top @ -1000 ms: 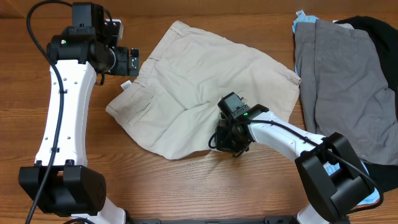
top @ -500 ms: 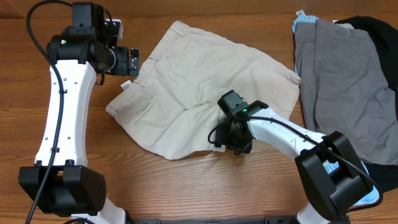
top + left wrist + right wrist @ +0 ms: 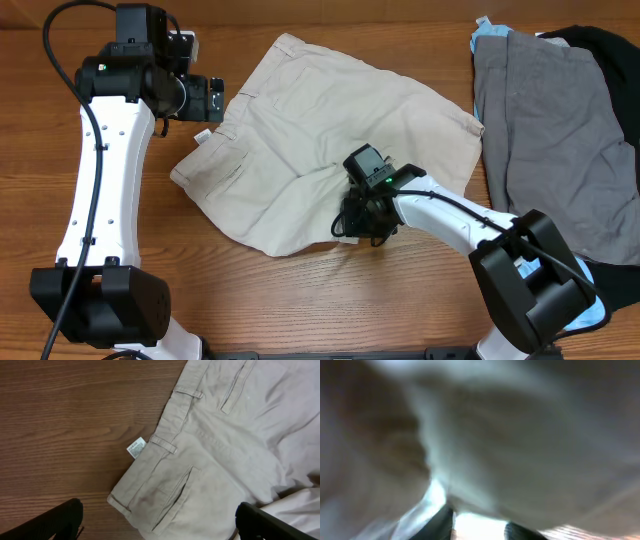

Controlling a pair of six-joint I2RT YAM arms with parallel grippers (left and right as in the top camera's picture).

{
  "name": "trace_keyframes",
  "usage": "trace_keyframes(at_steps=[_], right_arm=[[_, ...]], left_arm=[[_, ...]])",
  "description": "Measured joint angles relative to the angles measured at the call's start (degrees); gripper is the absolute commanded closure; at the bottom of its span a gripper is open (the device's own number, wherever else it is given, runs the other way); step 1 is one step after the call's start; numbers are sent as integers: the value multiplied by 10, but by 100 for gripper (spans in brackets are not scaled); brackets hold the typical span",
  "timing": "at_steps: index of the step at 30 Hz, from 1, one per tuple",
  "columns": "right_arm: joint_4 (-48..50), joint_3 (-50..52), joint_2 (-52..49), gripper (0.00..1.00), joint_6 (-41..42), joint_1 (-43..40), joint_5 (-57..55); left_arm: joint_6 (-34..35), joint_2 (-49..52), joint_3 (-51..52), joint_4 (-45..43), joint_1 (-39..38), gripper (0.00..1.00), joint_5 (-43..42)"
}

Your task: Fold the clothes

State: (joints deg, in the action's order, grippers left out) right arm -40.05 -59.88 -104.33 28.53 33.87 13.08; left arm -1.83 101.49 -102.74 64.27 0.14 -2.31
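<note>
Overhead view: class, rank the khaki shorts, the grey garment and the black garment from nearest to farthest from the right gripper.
1. The khaki shorts, mid-table: the right gripper is down at their lower edge.
2. The grey garment, off to the right side of the table.
3. The black garment, showing beyond the grey one at the far right edge.

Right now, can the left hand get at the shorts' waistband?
Probably yes: the left hand hangs open over the waistband of the shorts, with nothing seen between them.
</note>
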Motion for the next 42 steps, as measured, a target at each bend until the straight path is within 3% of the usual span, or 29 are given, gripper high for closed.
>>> trace_keyframes(at_steps=[6, 9, 16, 22, 30, 36, 37, 40, 42], right_arm=[[-46, 0, -2, 96, 10, -8, 6], [-140, 0, 23, 96, 25, -37, 4], [-354, -7, 193, 96, 99, -62, 2], [-457, -8, 213, 96, 196, -62, 2], [-531, -5, 213, 96, 303, 29, 5], [-537, -5, 214, 71, 353, 71, 7], [-535, -5, 214, 55, 355, 71, 4], [-527, -22, 219, 23, 365, 71, -19], [-519, -65, 228, 14, 363, 69, -49]], left_arm=[[0, 0, 0, 5, 0, 0, 0], [0, 0, 0, 4, 0, 0, 0], [0, 0, 0, 5, 0, 0, 0], [0, 0, 0, 5, 0, 0, 0], [0, 0, 0, 9, 0, 0, 0], [0, 0, 0, 11, 0, 0, 0], [0, 0, 0, 12, 0, 0, 0], [0, 0, 0, 13, 0, 0, 0], [0, 0, 0, 12, 0, 0, 0]])
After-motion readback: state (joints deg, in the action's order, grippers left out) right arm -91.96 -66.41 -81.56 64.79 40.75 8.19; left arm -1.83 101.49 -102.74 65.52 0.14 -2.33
